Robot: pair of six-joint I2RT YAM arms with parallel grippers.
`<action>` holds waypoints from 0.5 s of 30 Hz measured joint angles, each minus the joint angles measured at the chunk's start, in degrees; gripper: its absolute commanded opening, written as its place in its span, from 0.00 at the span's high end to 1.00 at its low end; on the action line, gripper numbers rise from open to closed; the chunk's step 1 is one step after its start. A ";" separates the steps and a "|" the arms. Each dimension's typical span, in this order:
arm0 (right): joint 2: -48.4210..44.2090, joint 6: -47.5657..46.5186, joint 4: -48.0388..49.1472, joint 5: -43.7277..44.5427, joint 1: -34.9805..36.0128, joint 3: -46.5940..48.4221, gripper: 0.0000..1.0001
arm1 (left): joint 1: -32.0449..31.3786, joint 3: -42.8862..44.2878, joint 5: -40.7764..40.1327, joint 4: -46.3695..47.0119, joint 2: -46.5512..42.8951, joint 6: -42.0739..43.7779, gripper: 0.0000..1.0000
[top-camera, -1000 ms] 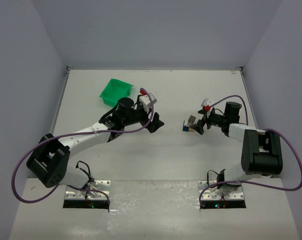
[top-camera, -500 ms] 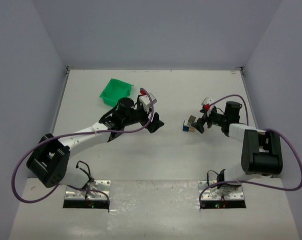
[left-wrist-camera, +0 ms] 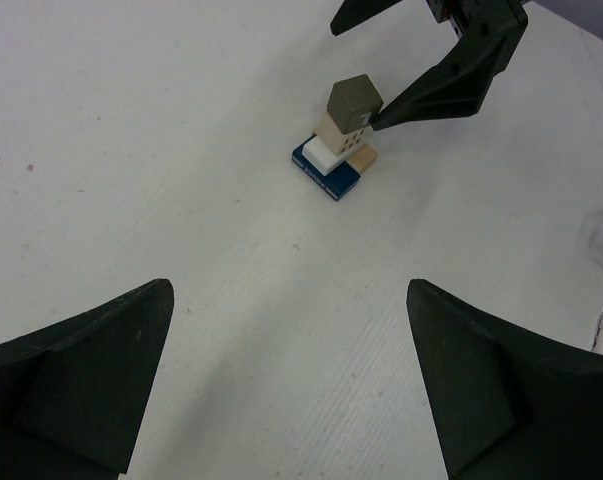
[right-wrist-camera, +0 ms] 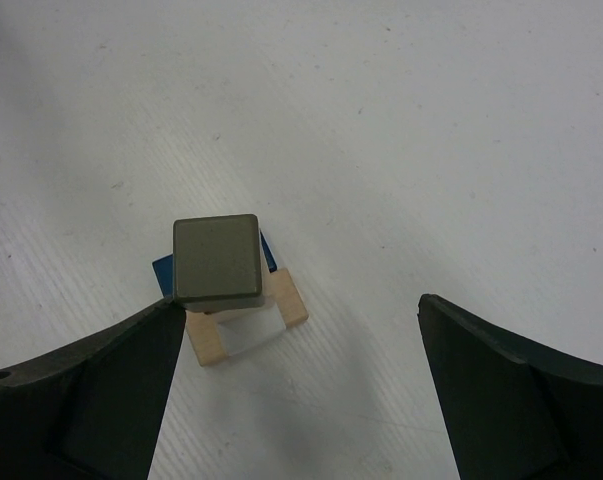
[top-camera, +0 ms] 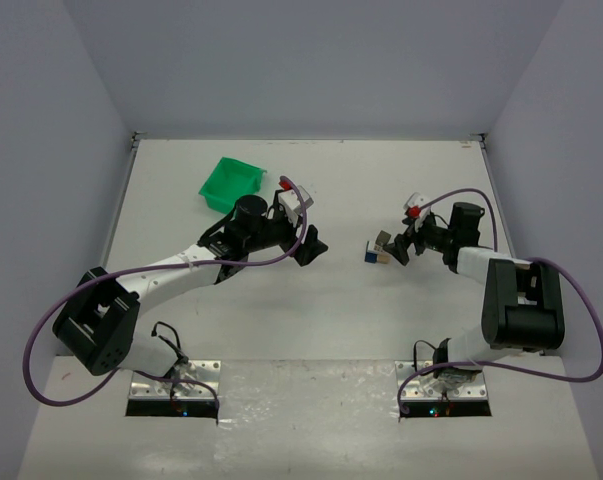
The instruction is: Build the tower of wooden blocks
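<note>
On the right half of the white table, just in front of the right gripper, I log the wood block tower. Its long axis is vertical and it stands upright. Order from the bottom, read in the left wrist view: blue base lying flat, white slab on it, tan block above, dark cube on top with a flat face up. A second tan piece sits low at the side of the stack. The right gripper's fingers are spread wide. The tower stands not between them but close in front of one fingertip; I cannot tell whether that tip touches it. The left gripper is well apart from the tower with bare table between, spread wide, holding nothing and facing the stack. The green plastic bin sits far left, beyond the left arm; its inside shows only green from above. Purple cables loop along both arms, none near the tower.
</note>
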 measured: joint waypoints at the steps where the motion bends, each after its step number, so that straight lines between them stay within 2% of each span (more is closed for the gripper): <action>1: 0.00 0.02 0.01 0.10 0.00 0.00 0.01 | 0.00 0.00 0.00 0.01 0.00 0.00 0.00; 15: 0.00 0.38 1.20 1.09 -0.07 0.00 0.01 | 0.00 0.00 -0.02 -0.04 0.00 -0.01 0.00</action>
